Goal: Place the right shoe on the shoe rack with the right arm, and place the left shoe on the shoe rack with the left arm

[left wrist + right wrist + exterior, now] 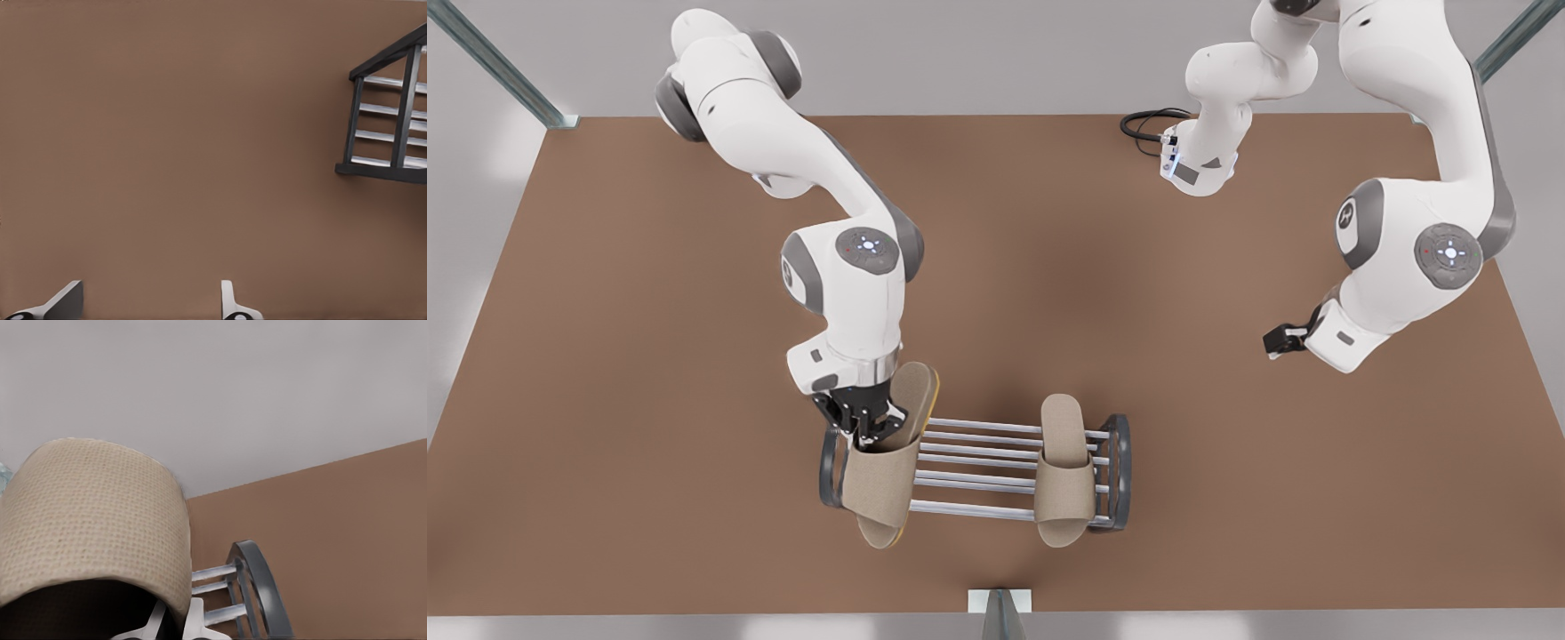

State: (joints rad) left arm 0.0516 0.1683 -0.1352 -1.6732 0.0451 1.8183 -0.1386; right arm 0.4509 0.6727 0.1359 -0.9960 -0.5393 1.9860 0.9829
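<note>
The right shoe, a beige open-toe slipper, lies tilted over the end of the shoe rack on the front view's left, its toe hanging past the front bar. My right gripper is shut on its strap. The strap looms close in the right wrist view, with the rack's dark end frame behind it. The left shoe rests flat on the rack's other end. My left gripper hangs open above bare table to the front view's right, fingers apart, facing the rack's end frame.
The brown table has wide free room on both sides of the rack. A black cable coils at the back edge by one arm's base. A small white bracket sits at the front edge.
</note>
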